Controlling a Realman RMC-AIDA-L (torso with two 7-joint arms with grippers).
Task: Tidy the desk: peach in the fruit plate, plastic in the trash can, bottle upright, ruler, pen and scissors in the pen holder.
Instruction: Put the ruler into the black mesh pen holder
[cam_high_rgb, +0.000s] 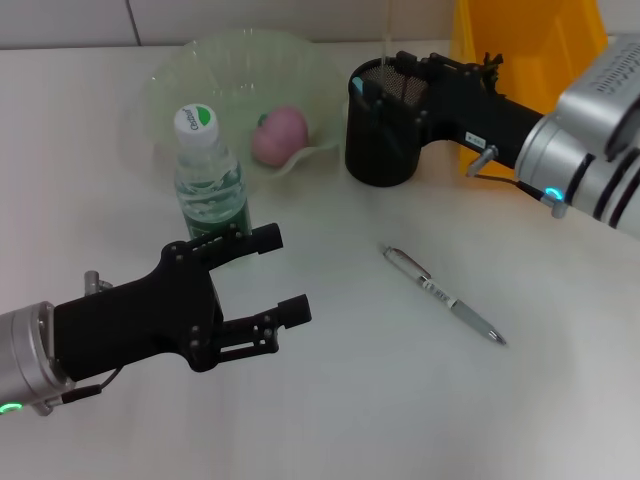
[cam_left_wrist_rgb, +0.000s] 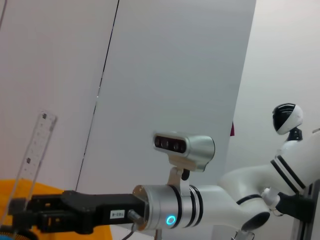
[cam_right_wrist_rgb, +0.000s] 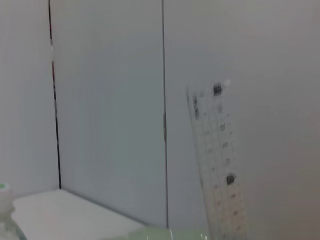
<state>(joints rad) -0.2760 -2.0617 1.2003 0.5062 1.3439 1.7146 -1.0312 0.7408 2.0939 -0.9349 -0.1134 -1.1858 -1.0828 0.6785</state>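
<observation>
Right gripper (cam_high_rgb: 392, 82) over the far pen holder (cam_high_rgb: 380, 135), finger state unclear, clear ruler (cam_right_wrist_rgb: 217, 165) standing there, left gripper (cam_high_rgb: 280, 275) spread near bottle (cam_high_rgb: 210, 175), pen (cam_high_rgb: 445, 296) on bench (cam_high_rgb: 350, 400)

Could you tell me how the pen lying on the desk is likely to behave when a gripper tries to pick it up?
The pen looks slim, round and glossy, so it may roll or slip if nudged. Lying flat on the desk, it gives little height to grip.
</observation>
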